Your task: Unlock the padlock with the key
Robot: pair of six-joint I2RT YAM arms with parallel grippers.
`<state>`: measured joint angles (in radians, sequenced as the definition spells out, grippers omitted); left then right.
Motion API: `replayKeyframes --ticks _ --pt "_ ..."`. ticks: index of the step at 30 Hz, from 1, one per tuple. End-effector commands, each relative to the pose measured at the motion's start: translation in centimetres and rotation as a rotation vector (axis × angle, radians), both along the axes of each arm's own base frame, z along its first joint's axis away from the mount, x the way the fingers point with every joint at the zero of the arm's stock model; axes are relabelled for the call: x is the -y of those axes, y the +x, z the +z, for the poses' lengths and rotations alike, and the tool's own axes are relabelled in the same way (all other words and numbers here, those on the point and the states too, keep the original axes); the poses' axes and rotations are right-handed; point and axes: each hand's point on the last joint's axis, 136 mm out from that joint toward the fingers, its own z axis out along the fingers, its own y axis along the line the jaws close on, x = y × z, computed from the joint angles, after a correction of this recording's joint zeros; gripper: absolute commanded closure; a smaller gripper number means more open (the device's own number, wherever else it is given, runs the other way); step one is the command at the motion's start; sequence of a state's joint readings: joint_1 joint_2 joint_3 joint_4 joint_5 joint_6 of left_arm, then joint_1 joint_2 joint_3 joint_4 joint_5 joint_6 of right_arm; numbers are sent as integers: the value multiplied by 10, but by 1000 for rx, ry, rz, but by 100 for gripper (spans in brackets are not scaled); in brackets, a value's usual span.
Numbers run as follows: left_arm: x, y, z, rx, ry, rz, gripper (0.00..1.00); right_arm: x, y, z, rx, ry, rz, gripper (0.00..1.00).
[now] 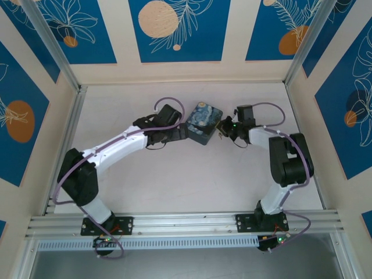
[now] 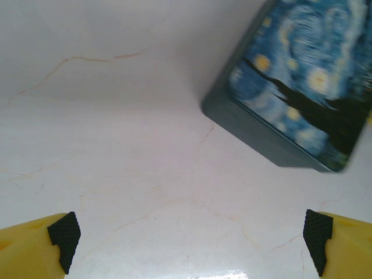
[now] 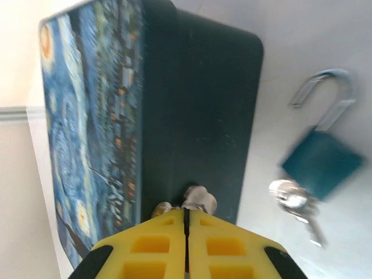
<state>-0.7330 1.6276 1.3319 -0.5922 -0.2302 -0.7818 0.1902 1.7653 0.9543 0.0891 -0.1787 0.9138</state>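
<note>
Left jaws: spread wide over the bare desk [image 2: 116, 145] and holding nothing. Their black pads [image 2: 64, 239] sit at the bottom corners of the left wrist view.
Right jaws: pressed together, with only a hairline between the yellow fingers [image 3: 151, 250]. A small silvery bit shows at their tips; I cannot tell what it is or whether it is gripped.
Key [image 3: 305, 212]: a thin grey sliver on a ring at the padlock's bottom end, the part nearest the right jaws. It is too blurred to tell whether it sits in the keyhole.
Padlock [image 3: 319, 163]: a bluish body lying flat on the desk, near the dark side wall of the box, about mid-desk and toward the far edge.
Long axis: it runs from the key end, close to the right jaws, out to the shackle end, slanting away to their right in the right wrist view.
Shackle [image 3: 328, 96]: one leg looks free of the body, but blur prevents certainty.
Box [image 2: 296, 93]: the starry-night print faces up. It lies ahead and to the right of the left jaws, apart from them, and directly ahead of the right jaws.
Nearer arm: the right, by my judgement, since the box stands between the left jaws and the padlock.
Coming move: the right jaws probably need to shift sideways off the box wall toward the key end.
</note>
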Motion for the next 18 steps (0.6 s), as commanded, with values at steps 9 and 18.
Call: replayKeyframes --ticks 9,18 --pt "-64 -3 40 117 52 75 0 4 -27 65 101 -61 23 56" --pt "-132 6 99 448 264 112 0 84 -61 133 221 -276 -81 0"
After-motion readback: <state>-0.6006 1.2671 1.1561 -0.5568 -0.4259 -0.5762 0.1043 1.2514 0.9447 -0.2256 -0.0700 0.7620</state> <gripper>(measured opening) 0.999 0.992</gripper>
